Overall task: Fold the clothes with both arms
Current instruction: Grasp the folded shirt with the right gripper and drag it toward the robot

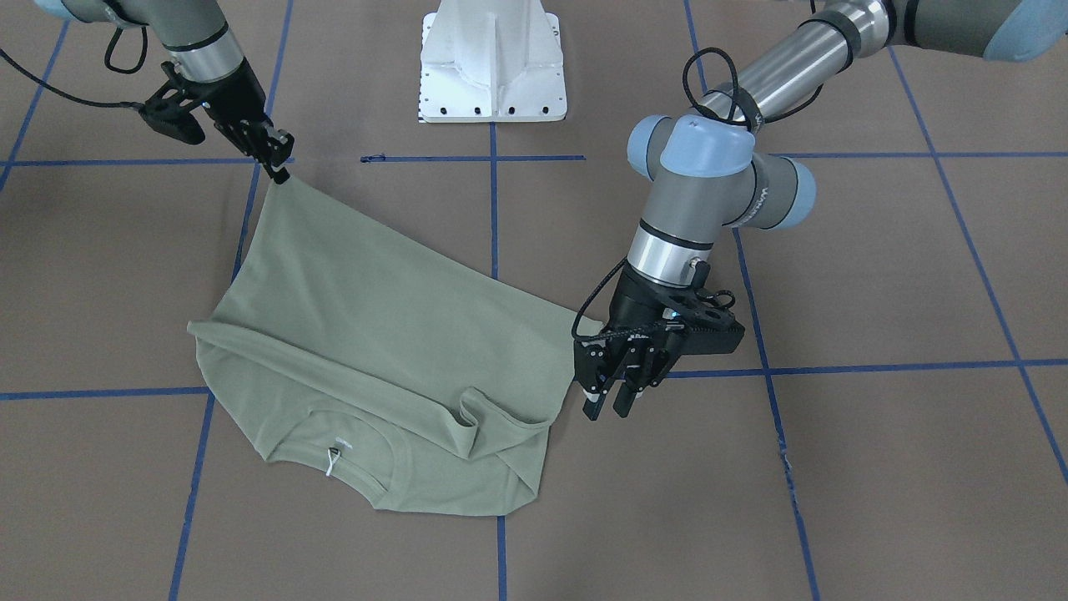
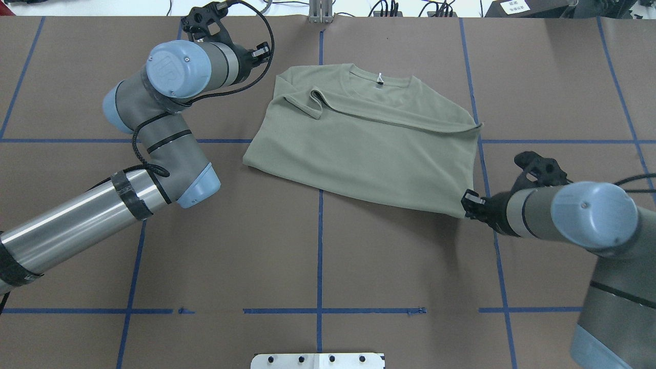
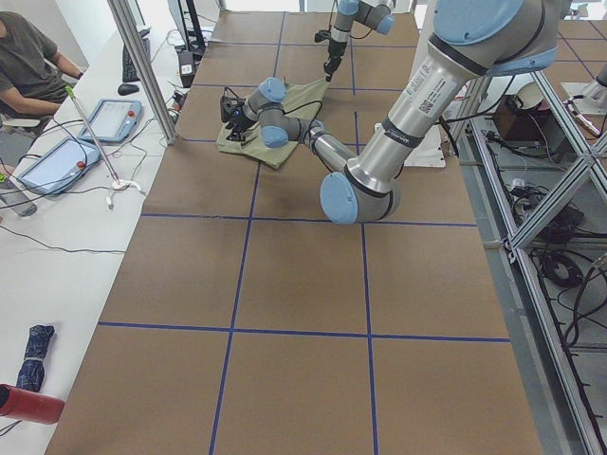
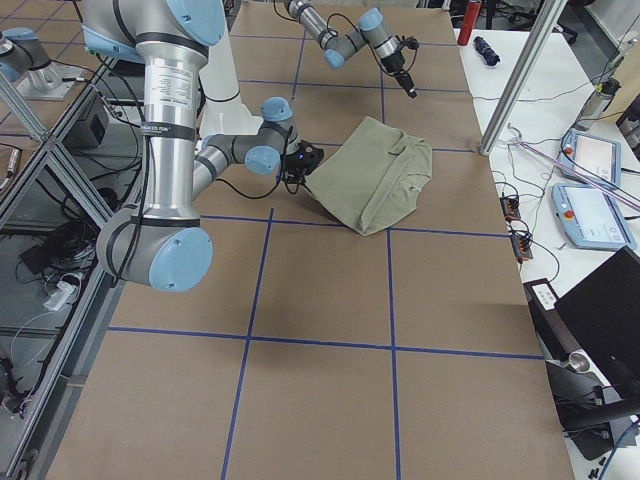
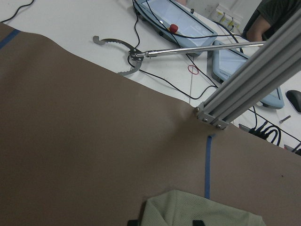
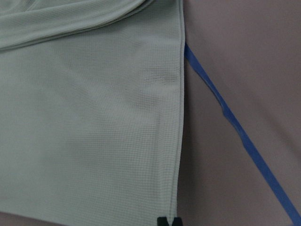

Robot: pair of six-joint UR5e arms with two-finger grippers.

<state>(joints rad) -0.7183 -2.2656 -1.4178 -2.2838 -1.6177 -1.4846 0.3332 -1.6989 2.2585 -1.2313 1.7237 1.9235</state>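
Observation:
The clothes are one sage-green shirt (image 2: pixel 369 138) lying partly folded on the brown table, collar and neck tag (image 2: pixel 380 78) on the far side. My right gripper (image 1: pixel 279 171) is shut on a hem corner and holds it slightly raised, so the cloth is stretched toward it. In the right wrist view the fingertips (image 6: pixel 168 221) pinch that corner of the shirt (image 6: pixel 94 117). My left gripper (image 1: pixel 607 411) stands open just beside the shirt's (image 1: pixel 375 334) opposite edge, near the folded sleeve. In the left wrist view its fingertips (image 5: pixel 133 222) stand apart, with a bit of shirt (image 5: pixel 197 212) at the frame's bottom.
The white pedestal base (image 1: pixel 492 67) stands at the robot's side of the table. Blue tape lines (image 2: pixel 320 230) grid the brown surface. Past the far edge are an aluminium post (image 5: pixel 249 89), a grabber tool (image 5: pixel 127 52), tablets (image 5: pixel 174 19) and a seated person (image 3: pixel 28 57).

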